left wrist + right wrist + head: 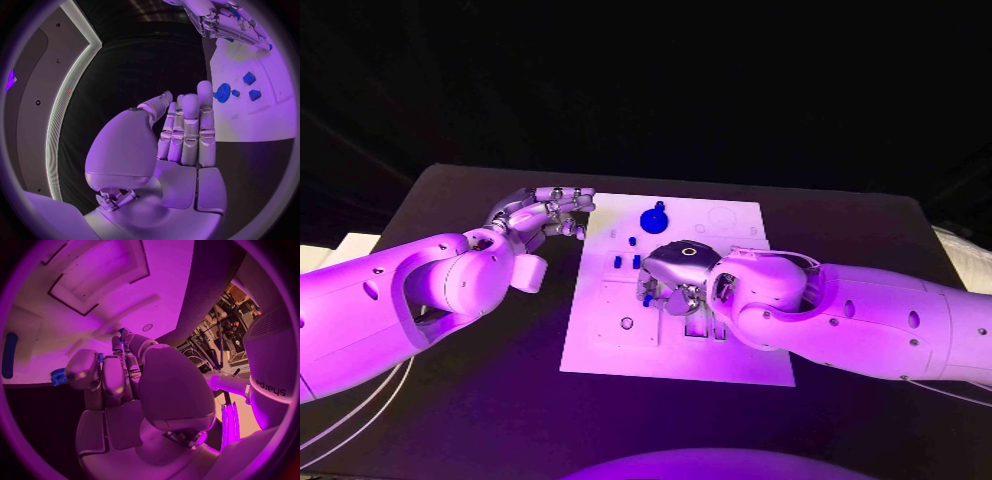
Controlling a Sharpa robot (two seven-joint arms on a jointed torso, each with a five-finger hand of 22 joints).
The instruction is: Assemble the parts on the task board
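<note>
The white task board [678, 345] lies mid-table, also in the left wrist view [262, 120]. A round blue part [655, 217] stands near its far edge, and two small blue parts [619, 261] stand to its left side. My right hand [678, 278] hovers over the board's centre, fingers curled down around a small blue part [646, 297]; the right wrist view shows blue [100, 358] between thumb and finger. My left hand [545, 215] hangs beside the board's far left corner, fingers straight and together [187, 130], holding nothing.
Recessed slots [700, 325] and a small round hole [627, 323] mark the board near my right hand. Black table [473, 400] surrounds the board. A round blue part [58, 376] sits at the board's edge in the right wrist view.
</note>
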